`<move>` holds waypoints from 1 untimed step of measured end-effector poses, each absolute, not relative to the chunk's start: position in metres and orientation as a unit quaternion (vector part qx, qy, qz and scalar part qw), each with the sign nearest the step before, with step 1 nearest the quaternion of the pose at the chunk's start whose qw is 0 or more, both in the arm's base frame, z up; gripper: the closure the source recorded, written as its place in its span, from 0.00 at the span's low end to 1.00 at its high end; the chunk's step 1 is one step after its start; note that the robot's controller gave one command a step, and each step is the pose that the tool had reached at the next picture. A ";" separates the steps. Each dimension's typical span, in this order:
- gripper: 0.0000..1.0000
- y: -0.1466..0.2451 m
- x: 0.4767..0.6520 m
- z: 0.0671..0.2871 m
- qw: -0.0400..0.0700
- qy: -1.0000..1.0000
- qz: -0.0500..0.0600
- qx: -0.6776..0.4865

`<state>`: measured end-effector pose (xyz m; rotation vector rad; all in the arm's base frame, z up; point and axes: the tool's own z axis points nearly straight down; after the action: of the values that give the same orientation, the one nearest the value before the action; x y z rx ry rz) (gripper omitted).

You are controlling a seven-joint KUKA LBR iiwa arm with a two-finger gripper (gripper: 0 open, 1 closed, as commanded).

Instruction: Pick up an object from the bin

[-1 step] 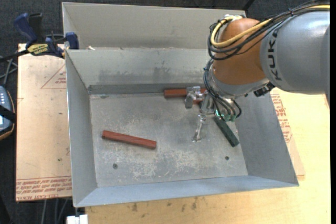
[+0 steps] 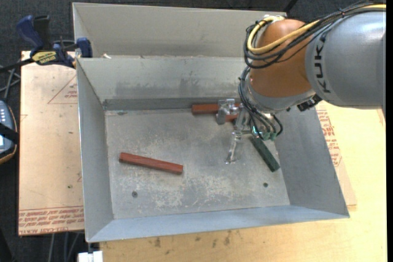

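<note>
The end effector (image 2: 233, 154) hangs low over the scuffed, speckled floor of the grey metal bin (image 2: 92, 132); whether it is spread or closed cannot be told. Just to its right in the camera view lies a slanted dark green flat bar (image 2: 268, 156). Behind it, at the back wall's foot, rests a short reddish-brown bar (image 2: 204, 109). Well to its left lies a longer reddish-brown bar (image 2: 151, 163), with bare floor between.
</note>
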<state>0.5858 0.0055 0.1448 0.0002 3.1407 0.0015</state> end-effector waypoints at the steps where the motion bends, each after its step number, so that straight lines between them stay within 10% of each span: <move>1: 0.00 0.043 0.590 0.095 0.004 1.000 0.000 -0.019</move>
<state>0.5901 0.0427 0.0951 -0.0598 3.1321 0.0003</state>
